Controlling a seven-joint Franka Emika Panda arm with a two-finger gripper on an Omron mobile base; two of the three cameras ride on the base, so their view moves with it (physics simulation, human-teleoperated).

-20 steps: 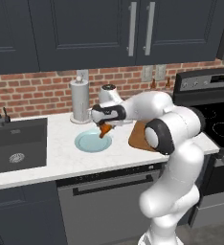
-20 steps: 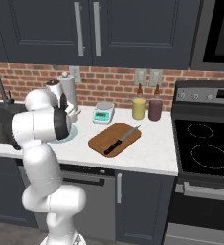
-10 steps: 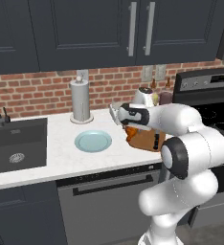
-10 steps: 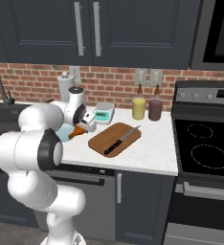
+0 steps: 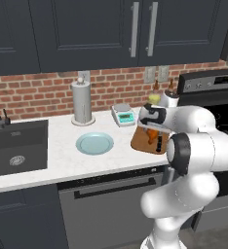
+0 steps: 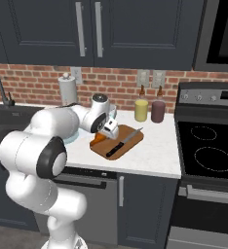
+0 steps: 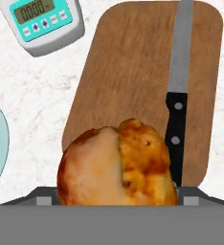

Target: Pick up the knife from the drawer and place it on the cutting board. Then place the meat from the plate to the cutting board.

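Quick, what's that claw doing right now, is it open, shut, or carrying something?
Gripper: closed on the meat, carrying it over the cutting board beside the knife.

The arm is folded low and reached forward over the table, with the gripper [image 6: 107, 134] pointed downward, its jaws spread wide around the meat [image 7: 117, 165].

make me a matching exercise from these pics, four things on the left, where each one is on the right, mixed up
Things:
1. knife
2. meat
3. plate
4. kitchen scale

Places:
A. bare, on the counter between sink and board
B. on the counter beside the board
C. lying along the cutting board
D. between the jaws, over the board's near end

Pairs: 1-C, 2-D, 3-A, 4-B
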